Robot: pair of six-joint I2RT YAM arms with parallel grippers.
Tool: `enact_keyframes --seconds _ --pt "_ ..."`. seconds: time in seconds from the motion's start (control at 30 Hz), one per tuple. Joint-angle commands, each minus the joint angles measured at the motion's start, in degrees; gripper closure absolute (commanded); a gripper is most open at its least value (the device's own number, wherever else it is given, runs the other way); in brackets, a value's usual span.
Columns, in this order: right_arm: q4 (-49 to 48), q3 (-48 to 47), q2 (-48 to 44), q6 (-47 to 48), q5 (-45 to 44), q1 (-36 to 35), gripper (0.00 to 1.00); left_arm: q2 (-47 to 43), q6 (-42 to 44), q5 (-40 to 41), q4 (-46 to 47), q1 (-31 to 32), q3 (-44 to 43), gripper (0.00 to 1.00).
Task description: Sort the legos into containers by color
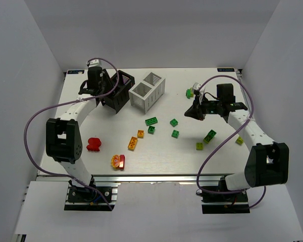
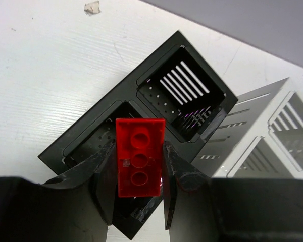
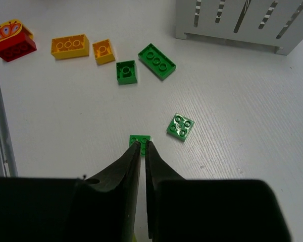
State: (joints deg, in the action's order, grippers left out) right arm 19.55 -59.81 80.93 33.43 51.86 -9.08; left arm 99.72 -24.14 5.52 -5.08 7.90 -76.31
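White table (image 1: 166, 159) bears scattered legos (image 1: 151, 121) between grey walls (image 1: 141, 30).

At the back left of the table (image 1: 161, 164), the left rack (image 1: 118, 91) stands just beside the right rack (image 1: 147, 91). One brick (image 2: 140, 156) hangs over the left rack; loose bricks (image 1: 151, 121) lie scattered in front.
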Motion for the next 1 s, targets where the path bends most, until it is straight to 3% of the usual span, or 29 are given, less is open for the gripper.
enact_keyframes --seconds 0.0,0.3,0.6,0.7,0.87,0.97 --pt "-0.22 -0.92 -1.65 0.58 -0.26 -0.06 0.85 0.03 1.2 2.39 -2.12 0.71 -2.7 0.87" --pt "0.22 -1.54 -1.65 1.2 -0.7 -0.06 0.73 1.18 0.85 5.91 -3.97 1.24 -4.19 0.59" --pt "0.66 -0.57 -2.97 2.16 -0.79 -0.06 0.49 -0.57 0.76 6.17 -6.08 1.59 -6.3 0.47" --pt "1.54 -0.31 -3.58 3.21 -0.79 -0.06 0.42 -2.94 0.76 5.65 -5.11 1.5 -5.17 0.37" --pt "1.98 -0.22 -3.93 3.66 -0.53 -0.06 0.4 -4.1 1.29 5.29 -6.69 1.5 -6.21 0.34" --pt "2.16 -0.3 -4.28 3.92 -0.35 -0.06 0.41 -6.2 1.38 5.82 -8.53 1.5 -5.96 0.38"
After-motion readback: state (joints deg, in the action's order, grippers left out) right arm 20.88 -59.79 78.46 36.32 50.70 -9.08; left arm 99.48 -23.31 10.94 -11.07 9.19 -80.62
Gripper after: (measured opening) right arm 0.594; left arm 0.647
